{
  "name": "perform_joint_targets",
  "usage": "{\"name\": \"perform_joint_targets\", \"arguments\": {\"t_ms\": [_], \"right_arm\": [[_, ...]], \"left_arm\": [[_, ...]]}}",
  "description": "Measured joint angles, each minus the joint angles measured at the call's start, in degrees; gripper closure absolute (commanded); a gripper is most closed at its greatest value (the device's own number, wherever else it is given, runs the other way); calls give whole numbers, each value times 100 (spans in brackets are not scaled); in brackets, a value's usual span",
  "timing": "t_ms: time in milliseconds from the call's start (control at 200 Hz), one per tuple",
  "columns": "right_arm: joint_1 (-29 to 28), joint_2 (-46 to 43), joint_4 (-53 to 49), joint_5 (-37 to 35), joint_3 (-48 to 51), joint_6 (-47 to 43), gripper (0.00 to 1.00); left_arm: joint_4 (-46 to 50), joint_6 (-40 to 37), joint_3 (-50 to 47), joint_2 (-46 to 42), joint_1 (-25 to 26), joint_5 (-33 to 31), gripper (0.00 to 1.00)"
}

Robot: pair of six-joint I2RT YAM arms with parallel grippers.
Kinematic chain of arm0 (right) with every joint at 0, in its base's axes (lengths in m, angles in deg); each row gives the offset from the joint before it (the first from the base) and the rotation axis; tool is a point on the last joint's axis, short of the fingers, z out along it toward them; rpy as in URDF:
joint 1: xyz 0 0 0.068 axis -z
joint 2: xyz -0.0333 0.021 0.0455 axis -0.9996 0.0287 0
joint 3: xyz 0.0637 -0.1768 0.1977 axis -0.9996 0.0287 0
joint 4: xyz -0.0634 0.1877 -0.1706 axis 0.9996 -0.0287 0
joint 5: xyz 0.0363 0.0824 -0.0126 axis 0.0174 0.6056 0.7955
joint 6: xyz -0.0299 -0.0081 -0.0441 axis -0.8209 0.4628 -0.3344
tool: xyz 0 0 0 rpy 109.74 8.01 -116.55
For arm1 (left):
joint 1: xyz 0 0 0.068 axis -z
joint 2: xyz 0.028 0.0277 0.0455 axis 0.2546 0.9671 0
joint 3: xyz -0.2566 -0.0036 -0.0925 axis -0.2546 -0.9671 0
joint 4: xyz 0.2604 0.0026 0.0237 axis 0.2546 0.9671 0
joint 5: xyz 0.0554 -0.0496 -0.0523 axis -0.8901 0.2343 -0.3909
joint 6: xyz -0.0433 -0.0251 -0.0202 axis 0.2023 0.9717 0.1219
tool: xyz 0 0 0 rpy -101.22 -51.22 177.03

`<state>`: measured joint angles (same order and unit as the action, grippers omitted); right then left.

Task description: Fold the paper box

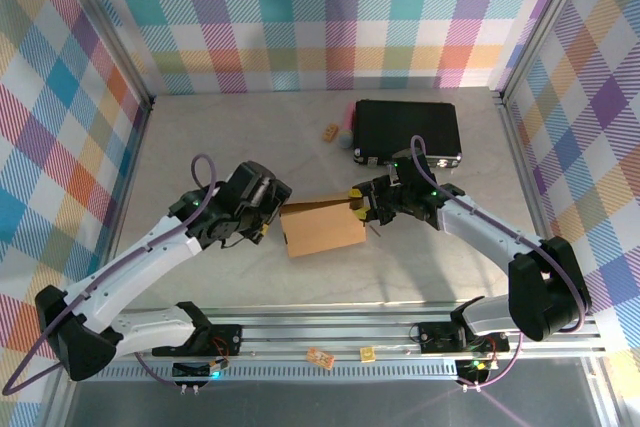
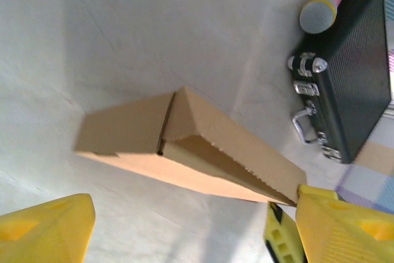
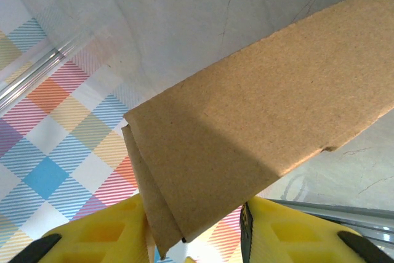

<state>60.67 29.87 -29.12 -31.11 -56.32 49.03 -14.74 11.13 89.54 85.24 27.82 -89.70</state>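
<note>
On the grey tabletop (image 1: 200,127), near its middle, your plain brown corrugated cardboard paper box (image 1: 322,227) lies with its long axis left to right between the arms. Your right end effector (image 1: 360,205) is clamped on its right end. The left end effector (image 1: 265,209), fingers apart, sits just beside its left end.

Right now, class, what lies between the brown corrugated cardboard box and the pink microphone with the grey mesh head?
Nothing: the left wrist view shows bare pale tabletop between the brown cardboard box and the pink microphone.
</note>
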Motion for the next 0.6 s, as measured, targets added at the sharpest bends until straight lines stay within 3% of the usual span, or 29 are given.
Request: {"name": "perform_joint_targets", "arguments": {"t_ms": [315,600], "right_arm": [[0,-20,0,0,11,0,65],[4,-50,24,9,52,0,65]], "left_arm": [[-1574,1952,-1150,66,-2,181,20],[-2299,2494,-1346,66,-2,120,31]]}}
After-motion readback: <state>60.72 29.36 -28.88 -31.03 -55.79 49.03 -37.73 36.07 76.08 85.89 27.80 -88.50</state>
